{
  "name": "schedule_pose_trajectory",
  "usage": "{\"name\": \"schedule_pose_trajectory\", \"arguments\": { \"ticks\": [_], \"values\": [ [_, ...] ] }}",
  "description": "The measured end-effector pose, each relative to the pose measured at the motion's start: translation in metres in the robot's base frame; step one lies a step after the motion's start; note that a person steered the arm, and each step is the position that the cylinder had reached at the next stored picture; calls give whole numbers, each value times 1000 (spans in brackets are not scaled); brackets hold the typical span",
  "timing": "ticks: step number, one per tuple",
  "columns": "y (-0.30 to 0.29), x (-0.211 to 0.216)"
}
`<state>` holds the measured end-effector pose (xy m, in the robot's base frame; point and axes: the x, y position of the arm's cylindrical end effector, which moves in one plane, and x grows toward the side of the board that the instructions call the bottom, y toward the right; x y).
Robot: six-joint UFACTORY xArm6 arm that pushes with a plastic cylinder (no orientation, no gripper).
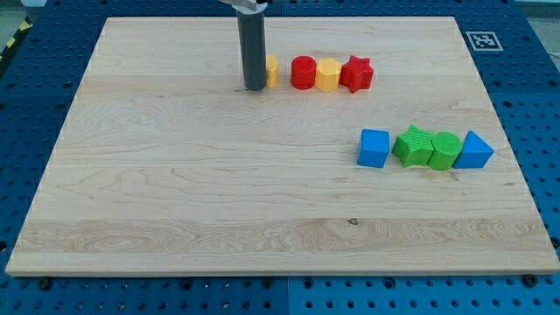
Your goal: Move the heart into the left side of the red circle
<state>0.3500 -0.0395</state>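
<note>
My tip (255, 87) touches the left side of the yellow heart (271, 71), far on the board. It only pushes, grabbing nothing. A small gap remains before the red circle (303, 73) on its right.

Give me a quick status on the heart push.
My tip against the yellow heart's left side, partly hiding it. Red circle just right, small gap between. Nothing in the gap.

The desk (219, 201) is a light wooden board with visible grain. It rests on a blue perforated base (35, 114) with regular holes. A black-and-white marker (484, 40) sits at the view's top right.
</note>
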Motion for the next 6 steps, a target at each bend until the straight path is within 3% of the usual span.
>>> {"name": "schedule_pose_trajectory", "arguments": {
  "ticks": [2,4,5,6],
  "values": [
    [-7,-2],
    [-26,-51],
    [-23,-21],
    [-24,-22]
  ]
}}
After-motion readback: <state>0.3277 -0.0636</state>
